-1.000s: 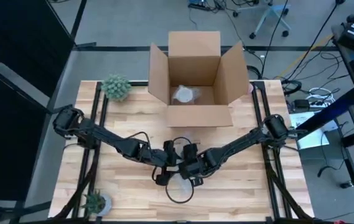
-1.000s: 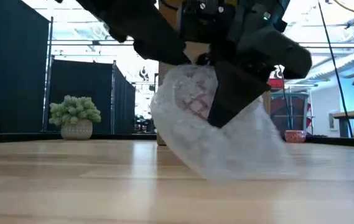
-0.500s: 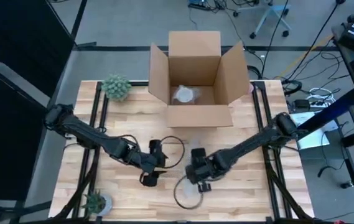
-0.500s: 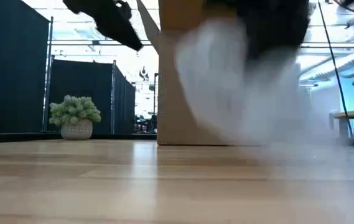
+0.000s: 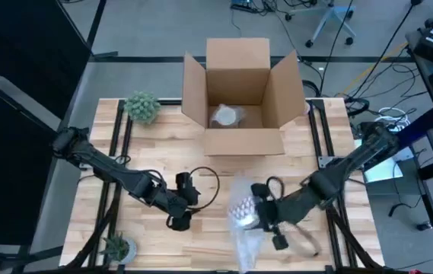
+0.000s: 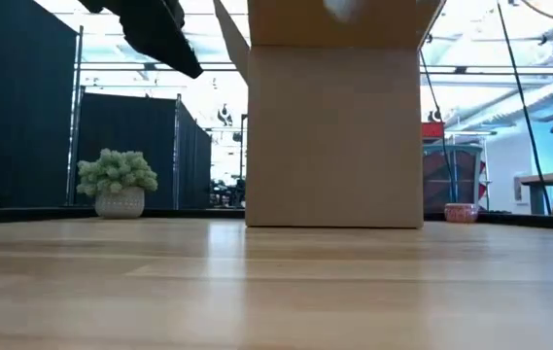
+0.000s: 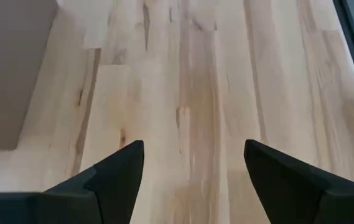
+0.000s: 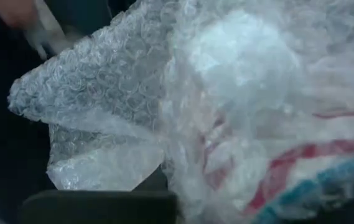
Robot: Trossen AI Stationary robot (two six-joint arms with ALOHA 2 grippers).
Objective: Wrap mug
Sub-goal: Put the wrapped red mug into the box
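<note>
Bubble-wrapped mug held up in my right arm.

My right gripper (image 5: 265, 219) is clenched on the wrapped mug (image 5: 243, 212), lifted off the table (image 5: 148, 144), in front of the cardboard box (image 5: 238, 95). My left gripper (image 5: 183, 199) hangs released, nothing between its fingers (image 7: 116, 180).

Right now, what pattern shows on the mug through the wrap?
Red and blue stripes on the mug under the wrap; right wrist view.
</note>
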